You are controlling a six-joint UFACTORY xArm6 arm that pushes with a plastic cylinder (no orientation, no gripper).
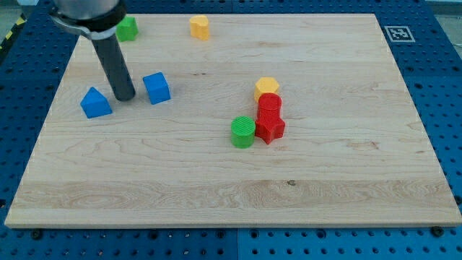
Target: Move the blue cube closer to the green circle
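the blue plastic cube (157, 87) sits in the upper left part of the pale wooden desk (216, 195), and it's the landmark for everything here. my tip (124, 97) is planted just to the view's left of the cube, close beside it, though i can't tell if they're touching. that placement makes sense: the target lies off to the cube's right and lower down, so a push from the left side sends it that way. the end effector is only a straight dark rod, so there's nothing to spread or pinch, it grips nothing.

further left of the cube, past my tip, there's a blue house-shaped block (95, 102), so the rod stands between the two blue pieces. up and left of the cube, a green block (127, 29) peeks out behind the arm, shape unclear. up and right of the cube, a yellow block (199, 27) near the desk's top edge.

well to the cube's right and lower, the green round cylinder (243, 131), the circle we want. tight against it on its right, a red star-like block (269, 128), a red cylinder (269, 104) above, and a yellow hexagonal block (266, 87) topping that cluster. my read: a wide gap remains, and the line should aim slightly downward.
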